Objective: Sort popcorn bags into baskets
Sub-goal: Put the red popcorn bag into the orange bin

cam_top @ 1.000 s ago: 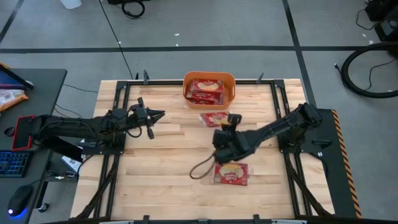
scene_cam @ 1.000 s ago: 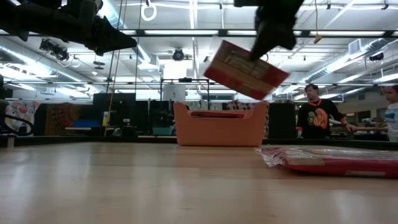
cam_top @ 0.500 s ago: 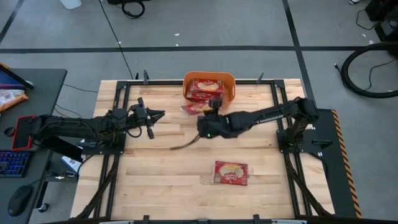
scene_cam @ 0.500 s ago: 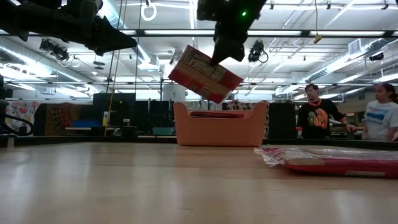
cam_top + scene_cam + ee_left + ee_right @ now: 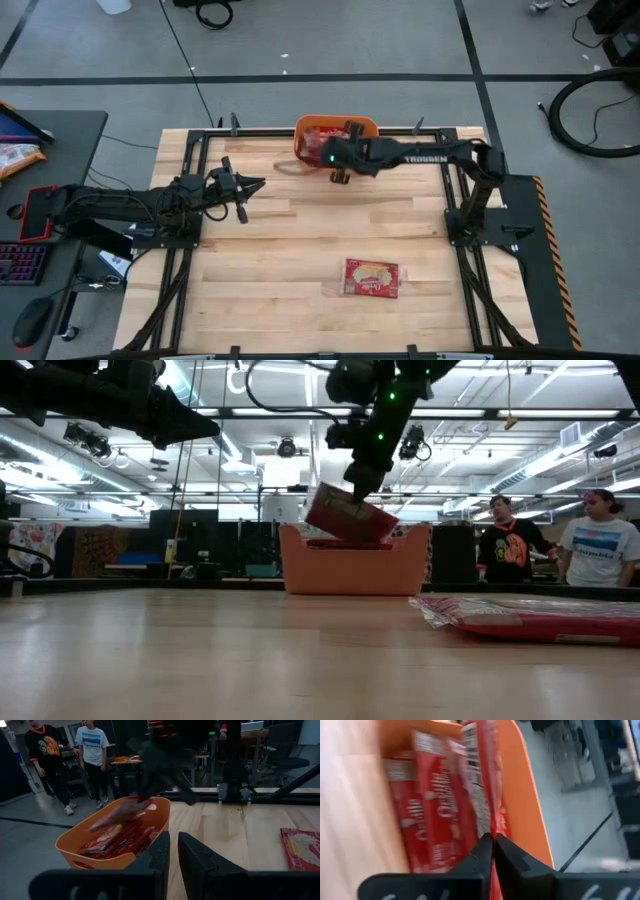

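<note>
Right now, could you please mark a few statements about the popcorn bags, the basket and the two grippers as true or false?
1. The right gripper holds a popcorn bag above the orange basket. True.
2. The orange basket is empty. False: red bags already lie in it.
3. One popcorn bag lies flat on the table, apart from the basket. True: the lone bag sits near the front of the table.
4. The left gripper grips a bag. False: it holds nothing and hangs over the table's left side.
5. The held bag hangs level. False: it is tilted in the low view.
</note>
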`<state>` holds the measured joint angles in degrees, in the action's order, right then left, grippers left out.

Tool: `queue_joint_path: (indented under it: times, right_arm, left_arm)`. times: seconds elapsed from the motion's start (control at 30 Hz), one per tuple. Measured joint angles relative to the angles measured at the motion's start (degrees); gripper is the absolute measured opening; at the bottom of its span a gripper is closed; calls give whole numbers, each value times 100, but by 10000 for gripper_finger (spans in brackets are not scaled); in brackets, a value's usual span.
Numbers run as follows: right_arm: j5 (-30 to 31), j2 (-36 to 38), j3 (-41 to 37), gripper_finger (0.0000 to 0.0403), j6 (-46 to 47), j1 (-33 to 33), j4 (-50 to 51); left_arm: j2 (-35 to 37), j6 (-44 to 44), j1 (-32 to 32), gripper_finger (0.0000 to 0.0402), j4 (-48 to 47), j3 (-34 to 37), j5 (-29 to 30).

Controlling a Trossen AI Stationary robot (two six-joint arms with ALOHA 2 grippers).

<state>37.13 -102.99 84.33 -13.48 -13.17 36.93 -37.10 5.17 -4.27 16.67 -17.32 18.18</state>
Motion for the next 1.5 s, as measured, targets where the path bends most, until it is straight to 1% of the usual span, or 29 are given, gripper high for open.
queue_joint_path:
  times: [0.17,0.3,0.37,0.53,0.63,0.8,0.9,1.0,1.13,1.17,1.37,1.43,1.5]
  right_arm:
    - [-187,1,0,54,96,-506,-108]
    - [-256,1,0,77,237,-595,-65]
    - [-279,31,0,83,415,-455,121]
    - [-747,183,0,85,510,260,256]
    - [-1263,191,0,85,769,747,256]
    - [-2538,191,0,87,1455,1445,394]
    - [-2902,191,0,88,1970,1820,643]
    - [-3181,193,-30,89,2546,2065,1118]
    - [-3534,192,-440,99,3198,2285,1241]
    - [-3605,189,-533,103,3306,2343,1196]
    - [-4420,184,-1347,132,3907,2510,123]
    - [-4528,187,-1600,146,4040,2515,-323]
    - [-4558,184,-1764,160,4133,2509,-502]
  left_arm:
    - [0,0,2,43,0,-2,0]
    - [1,1,1,43,0,-2,2]
    - [0,0,2,43,-7,-2,0]
    - [0,0,0,43,-24,-2,2]
    - [0,0,0,43,-25,-2,1]
    - [0,-2,2,43,-45,-2,0]
    - [1,-4,0,43,-46,-1,1]
    - [1,-31,1,43,-49,-1,0]
    - [0,-41,0,43,-55,-2,2]
    - [0,-43,2,43,-54,-2,1]
    - [0,-48,0,43,-55,-2,2]
    - [0,-48,2,43,-55,-2,2]
    - [1,-48,1,43,-55,-2,2]
